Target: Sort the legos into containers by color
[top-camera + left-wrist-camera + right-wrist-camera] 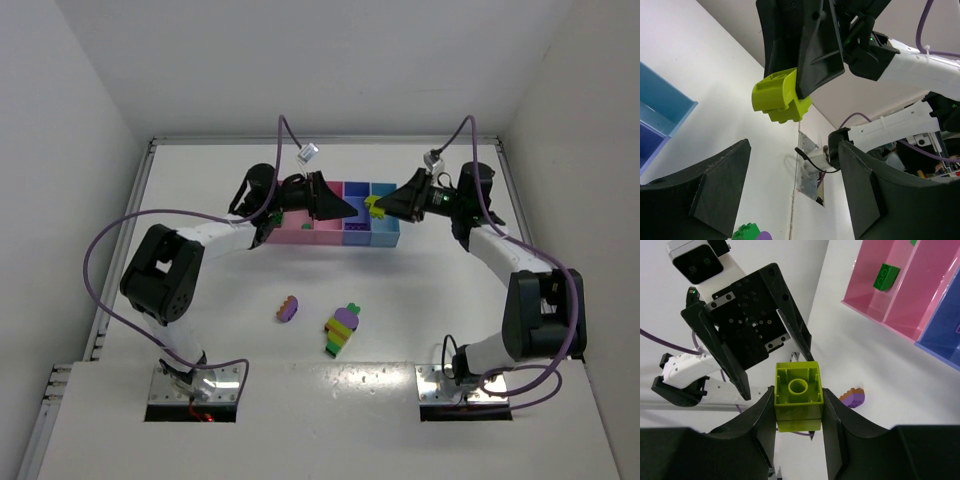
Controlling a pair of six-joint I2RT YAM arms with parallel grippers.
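Note:
My right gripper (382,207) is shut on a yellow-green lego (374,207) and holds it above the blue bin of the containers (356,237). In the right wrist view the brick (799,395) sits hollow side up between the fingers. My left gripper (349,209) is open and empty, facing the right gripper just apart from the brick (780,97). A dark green lego (886,276) lies in the wide pink bin (865,290). A purple and orange clump (287,309) and a multicoloured clump (342,328) lie on the table.
The four bins stand in a row at the table's middle back. White walls close in the table on the left, right and back. Purple cables loop from both arms. The arm bases (195,385) sit at the near edge.

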